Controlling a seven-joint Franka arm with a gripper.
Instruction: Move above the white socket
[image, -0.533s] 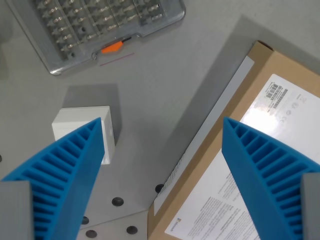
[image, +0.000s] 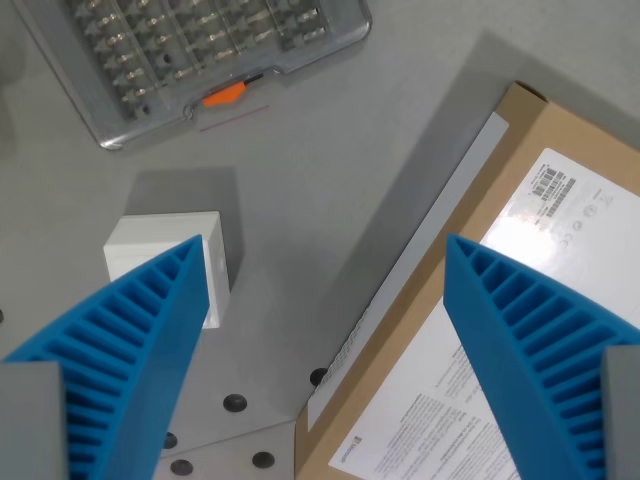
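The scene is viewed from the wrist camera, looking down on a grey table (image: 330, 150). Two blue ribbed fingers (image: 150, 330) are seen rising from the lower corners of the picture, and they are held wide apart with nothing between them, so the gripper (image: 325, 245) is released. The white socket (image: 165, 245) is found on the table at the wrist view's left, about mid-height; its lower part is hidden behind the tip of the finger on that side, and a shadow is cast on the table just above it. The gap between the fingers is not centred on the socket; bare table is seen there instead. A clear plastic case (image: 200, 60) of metal bits is placed along the upper edge, well apart from the socket, and an orange latch (image: 224, 95) is seen on its near rim. A faint red line is marked on the table just below the latch. A cardboard box (image: 510, 130) fills the wrist view's right and is set at an angle; a white printed label (image: 575, 200) with a barcode is stuck on its top, and a pale strip runs along its left edge. Several small dark holes (image: 235, 403) are seen in the table near the bottom, between the socket and the box.
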